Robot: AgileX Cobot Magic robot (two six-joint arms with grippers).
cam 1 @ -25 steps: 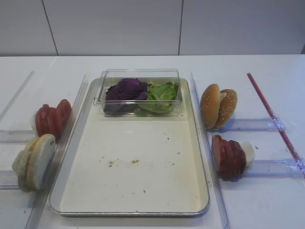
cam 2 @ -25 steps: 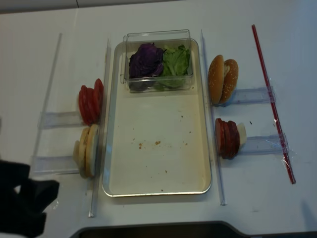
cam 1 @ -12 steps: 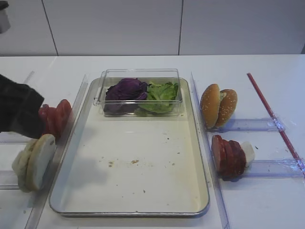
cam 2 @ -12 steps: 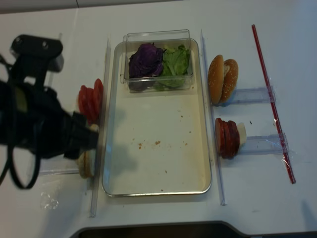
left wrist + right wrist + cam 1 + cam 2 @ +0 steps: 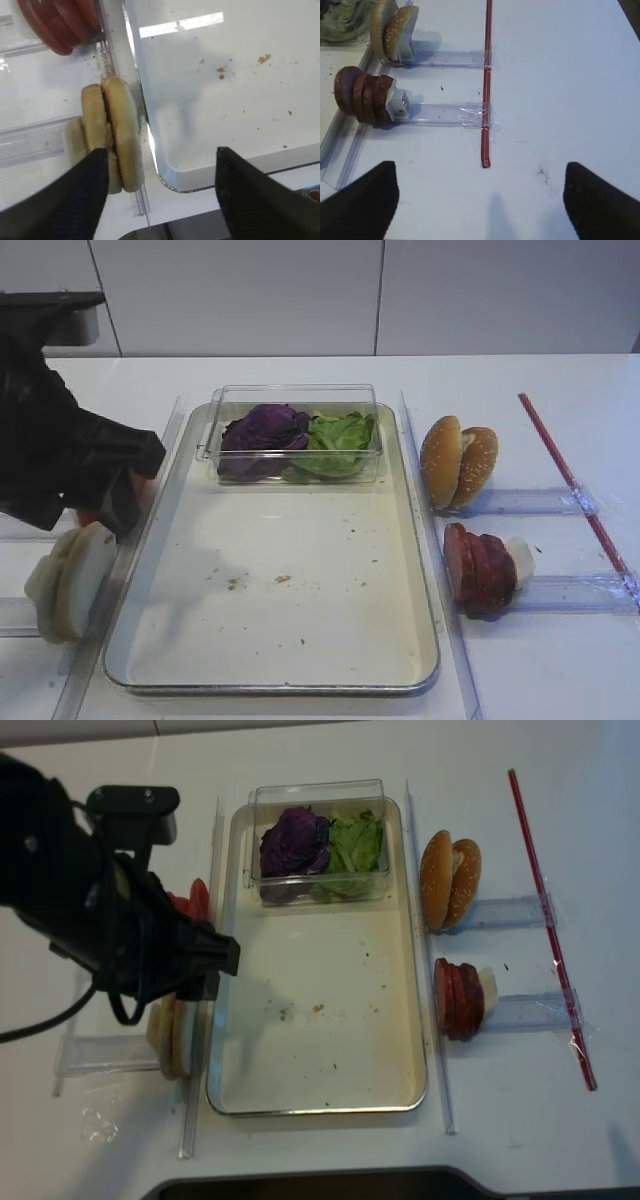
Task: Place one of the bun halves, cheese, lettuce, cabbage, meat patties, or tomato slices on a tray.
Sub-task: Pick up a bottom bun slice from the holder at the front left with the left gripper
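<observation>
L gripper wide apart, holding nothing, pale bun halves by its left finger.

bare tray floor, clear box blocking its far end

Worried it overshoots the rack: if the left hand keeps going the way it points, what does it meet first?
Probably the bun halves: in the wrist view the left hand is open, one finger beside them, the other over the tray corner. Depth is unclear.
</observation>
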